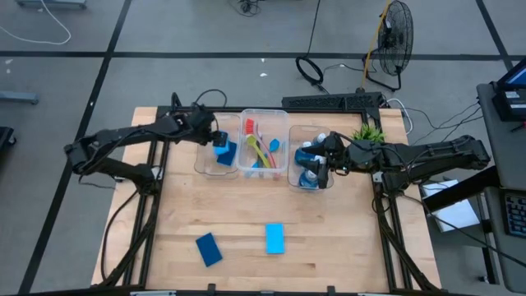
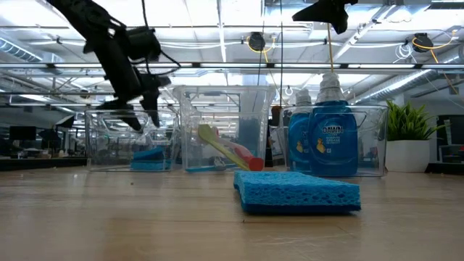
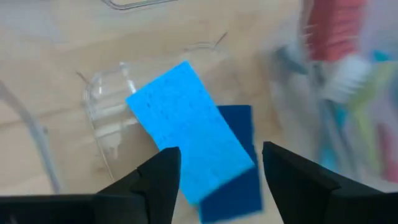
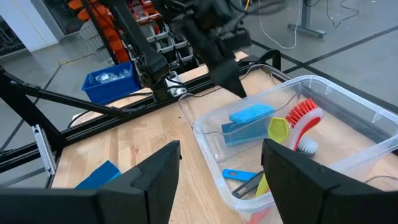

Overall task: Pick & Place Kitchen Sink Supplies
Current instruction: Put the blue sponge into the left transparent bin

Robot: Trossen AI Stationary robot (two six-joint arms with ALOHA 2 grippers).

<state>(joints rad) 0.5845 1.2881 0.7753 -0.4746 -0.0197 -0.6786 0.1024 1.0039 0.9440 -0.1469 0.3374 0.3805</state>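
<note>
Sponges were the item under inspection. Two lay in the left clear bin, a light blue sponge resting tilted on top of a darker one. Two more lay loose on the worktop near its front edge: a dark blue sponge and, just beside it, a lighter blue sponge.

I found the left pincer hovering above the left bin with its fingers apart and nothing between them; the light sponge lay free beneath it. The right pincer hung over the right bin, where the blue bottles stood upright. Its fingers were spread and empty. The middle bin held the long-handled brushes, lying at a slant.

My judgement of handling: the sponges should be light, soft and compressible, with a coarse face unlikely to slip. A firm squeeze would only dent them, not harm them. I would take hold of each one across its short width, near the middle, coming down from above so the fingers straddle both long edges. The dark one lay skewed to the worktop edge, so the wrist would need turning to match.
</note>
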